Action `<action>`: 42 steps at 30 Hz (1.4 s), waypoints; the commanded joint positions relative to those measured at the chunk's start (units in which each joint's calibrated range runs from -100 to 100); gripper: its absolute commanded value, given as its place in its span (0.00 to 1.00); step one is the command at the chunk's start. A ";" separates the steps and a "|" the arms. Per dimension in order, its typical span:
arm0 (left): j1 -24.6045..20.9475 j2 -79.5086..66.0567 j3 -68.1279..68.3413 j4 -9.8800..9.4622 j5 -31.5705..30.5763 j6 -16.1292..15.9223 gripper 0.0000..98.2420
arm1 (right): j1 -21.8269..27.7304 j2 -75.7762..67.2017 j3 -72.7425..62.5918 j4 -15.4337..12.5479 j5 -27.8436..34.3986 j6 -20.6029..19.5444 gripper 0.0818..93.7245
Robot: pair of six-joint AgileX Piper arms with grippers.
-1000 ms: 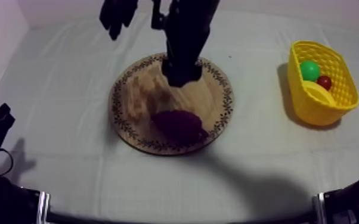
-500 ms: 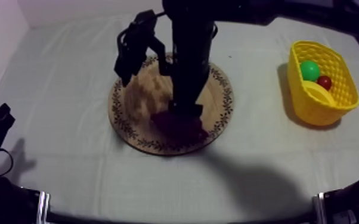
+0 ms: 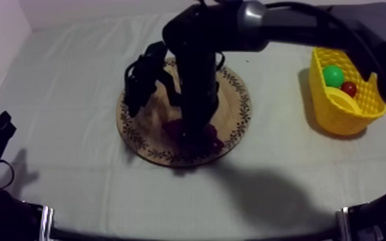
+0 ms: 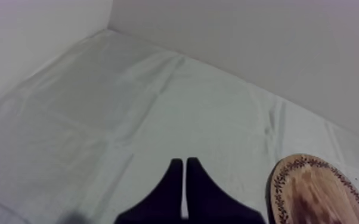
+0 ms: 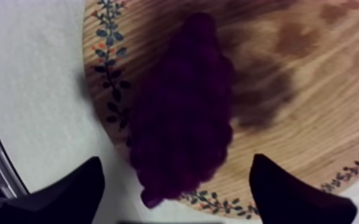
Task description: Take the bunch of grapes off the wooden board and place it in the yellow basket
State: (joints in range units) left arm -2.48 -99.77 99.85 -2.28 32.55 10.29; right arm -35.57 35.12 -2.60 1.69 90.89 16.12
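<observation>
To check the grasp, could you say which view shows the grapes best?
Right wrist view: the grapes lie whole inside the open right pincer. Top view: the arm hides most; left wrist view faces cloth.

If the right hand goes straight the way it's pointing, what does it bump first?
Probably the bunch of grapes: the right hand points down at it, open, a finger either side. The wooden board lies beneath.

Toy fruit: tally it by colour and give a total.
Purple: 1, the bunch of grapes on the wooden board.
Green: 1, the round one in the yellow basket.
Red: 1, the small red fruit beside it.
Yellow: 1, the banana in the basket.
Total: 4.
</observation>
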 commanded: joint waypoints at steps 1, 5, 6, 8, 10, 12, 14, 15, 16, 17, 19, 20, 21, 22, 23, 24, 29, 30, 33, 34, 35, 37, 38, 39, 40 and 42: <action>-0.01 0.03 0.04 0.01 0.03 -0.01 0.00 | -0.03 1.07 0.08 0.10 -0.09 -0.05 0.83; -0.01 0.03 0.04 0.01 0.03 -0.01 0.00 | -0.18 3.13 -0.35 -0.12 -0.67 -0.33 0.83; -0.01 0.03 0.04 0.01 0.03 -0.01 0.00 | -0.21 3.60 -0.65 -0.20 -0.73 -0.43 0.82; -0.01 0.03 0.04 0.01 0.03 -0.01 0.00 | -0.17 4.43 -1.36 -0.38 -0.81 -0.61 0.81; -0.01 0.03 0.04 0.01 0.03 -0.01 0.00 | -0.04 5.12 -2.08 -0.57 -0.82 -0.78 0.78; -0.01 0.03 0.04 0.01 0.03 -0.01 0.00 | 0.14 5.65 -2.73 -0.78 -0.73 -0.87 0.72; -0.01 0.03 0.04 0.01 0.03 -0.01 0.00 | 0.31 6.05 -3.16 -0.97 -0.60 -0.95 0.65; -0.01 0.03 0.04 0.01 0.03 -0.01 0.00 | 0.37 6.21 -3.28 -1.03 -0.57 -1.00 0.61; -0.01 0.03 0.04 0.01 0.03 -0.01 0.00 | 0.43 6.34 -3.40 -1.08 -0.56 -1.04 0.58; -0.01 0.03 0.04 0.01 0.03 -0.01 0.00 | 0.50 6.43 -3.45 -1.11 -0.61 -1.09 0.54; -0.01 0.03 0.04 0.01 0.03 -0.01 0.00 | 0.58 6.54 -3.39 -1.09 -0.80 -1.15 0.48; -0.01 0.03 0.04 0.01 0.03 -0.01 0.00 | 0.60 6.57 -3.31 -1.04 -0.90 -1.16 0.45; -0.01 0.03 0.04 0.01 0.03 -0.01 0.00 | 0.62 6.54 -3.19 -0.99 -0.99 -1.17 0.43; -0.01 0.03 0.04 0.01 0.03 -0.01 0.00 | 0.65 6.42 -3.03 -0.96 -1.06 -1.20 0.42; -0.01 0.03 0.04 0.01 0.03 -0.01 0.00 | 0.67 6.21 -2.86 -0.94 -1.10 -1.21 0.41; -0.01 0.03 0.04 0.01 0.03 -0.01 0.00 | 0.69 5.88 -2.67 -0.92 -1.13 -1.21 0.40; -0.01 0.03 0.04 0.01 0.03 -0.01 0.00 | 0.68 2.85 -2.16 -0.69 -0.69 -1.02 0.38; -0.01 0.03 0.04 0.01 0.03 -0.01 0.00 | 0.62 1.90 -2.25 -0.61 -0.41 -0.87 0.38; -0.01 0.03 0.04 0.01 0.03 -0.01 0.00 | 0.54 -1.37 -3.25 -0.43 0.81 -0.34 0.38; -0.01 0.03 0.04 0.01 0.03 -0.01 0.00 | 0.60 -2.51 -4.01 -0.46 1.47 -0.11 0.38; -0.01 0.03 0.04 0.01 0.03 -0.01 0.00 | 0.71 -3.61 -4.98 -0.53 2.24 0.13 0.38; -0.01 0.03 0.04 0.01 0.03 -0.01 0.00 | 1.00 -5.78 -7.39 -0.66 3.80 0.58 0.38; -0.01 0.03 0.04 0.01 0.03 -0.01 0.00 | 1.15 -6.84 -8.68 -0.68 4.45 0.77 0.38; -0.01 0.03 0.04 0.01 0.03 -0.01 0.00 | 1.28 -7.86 -9.95 -0.63 4.98 0.91 0.38; -0.01 0.03 0.04 0.01 0.03 -0.01 0.00 | 1.39 -8.86 -11.20 -0.51 5.40 1.04 0.38; -0.01 0.03 0.04 0.01 0.03 -0.01 0.00 | 1.65 -10.73 -13.38 -0.23 5.94 1.25 0.38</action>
State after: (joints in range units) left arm -2.48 -99.77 99.85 -2.28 32.55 10.29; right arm -33.97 25.79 -14.05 1.29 96.91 17.27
